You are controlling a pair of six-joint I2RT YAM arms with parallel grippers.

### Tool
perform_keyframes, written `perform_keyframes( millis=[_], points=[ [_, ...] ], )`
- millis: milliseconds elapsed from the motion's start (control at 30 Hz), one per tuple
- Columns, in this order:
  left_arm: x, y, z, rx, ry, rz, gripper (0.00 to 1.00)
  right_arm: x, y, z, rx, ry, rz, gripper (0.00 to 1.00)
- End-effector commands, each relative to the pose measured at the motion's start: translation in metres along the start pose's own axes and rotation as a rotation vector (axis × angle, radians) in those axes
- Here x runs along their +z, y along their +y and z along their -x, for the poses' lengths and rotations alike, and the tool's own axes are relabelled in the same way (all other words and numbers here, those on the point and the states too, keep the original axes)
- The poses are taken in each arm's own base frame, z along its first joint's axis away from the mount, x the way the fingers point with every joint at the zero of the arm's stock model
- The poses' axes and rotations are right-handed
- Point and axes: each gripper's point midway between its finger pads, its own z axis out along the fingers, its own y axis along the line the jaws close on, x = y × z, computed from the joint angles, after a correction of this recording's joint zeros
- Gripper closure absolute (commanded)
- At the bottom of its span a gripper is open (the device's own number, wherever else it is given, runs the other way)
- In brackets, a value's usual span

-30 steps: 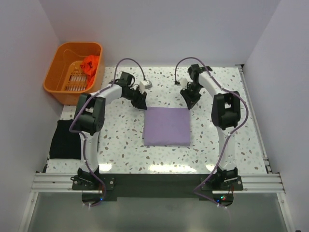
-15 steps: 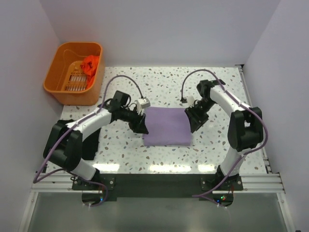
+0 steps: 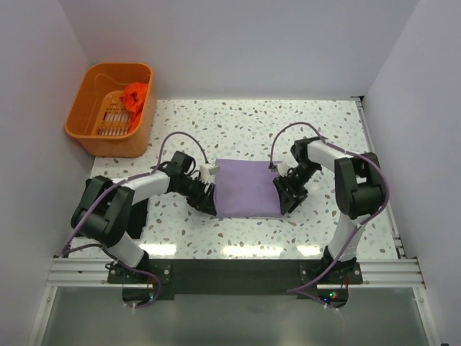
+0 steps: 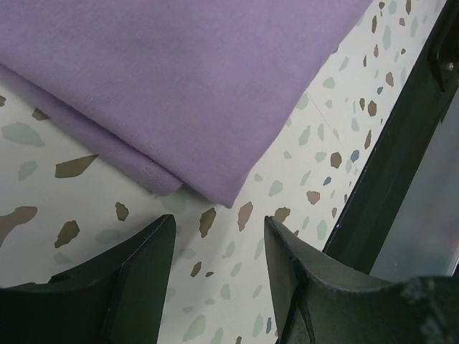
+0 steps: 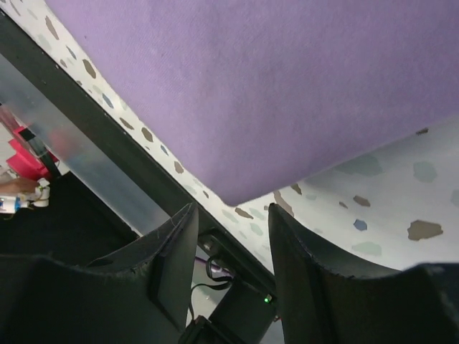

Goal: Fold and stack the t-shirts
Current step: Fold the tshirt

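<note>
A folded lilac-purple t-shirt [image 3: 248, 188] lies flat mid-table. My left gripper [image 3: 209, 205] is open and empty at its near left corner; in the left wrist view the shirt's corner [image 4: 208, 186] sits just beyond my gripper [image 4: 219, 236]. My right gripper [image 3: 286, 203] is open and empty at the near right corner; in the right wrist view the shirt [image 5: 272, 93] ends just ahead of my gripper [image 5: 233, 218]. An orange-red t-shirt [image 3: 135, 96] lies crumpled in the basket. A black t-shirt [image 3: 86, 189] lies at the table's left edge, mostly hidden by the left arm.
An orange plastic basket [image 3: 86, 130] with slotted sides stands at the back left corner. White walls close in the table on the left, back and right. A dark rail [image 3: 238, 270] runs along the near edge.
Both grippers have moved from the shirt's far corners down along its sides to its near corners. The purple shirt has not shifted.
</note>
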Motion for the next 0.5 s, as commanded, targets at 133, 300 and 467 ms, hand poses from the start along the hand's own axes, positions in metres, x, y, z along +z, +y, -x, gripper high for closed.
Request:
perform_keyframes(
  millis=[133,300,467],
  points=[
    [0.013,0.003,0.010,-0.010,-0.031,-0.061,0.45,0.011,0.006,0.011,0.012,-0.039,0.075,0.54],
    [0.019,-0.007,0.009,-0.053,-0.026,-0.140,0.54,0.017,0.006,0.010,0.018,-0.033,0.095,0.65],
    [0.007,0.000,0.012,-0.024,0.004,-0.092,0.95,0.012,-0.001,0.015,-0.011,-0.024,0.061,1.00]
  ],
)
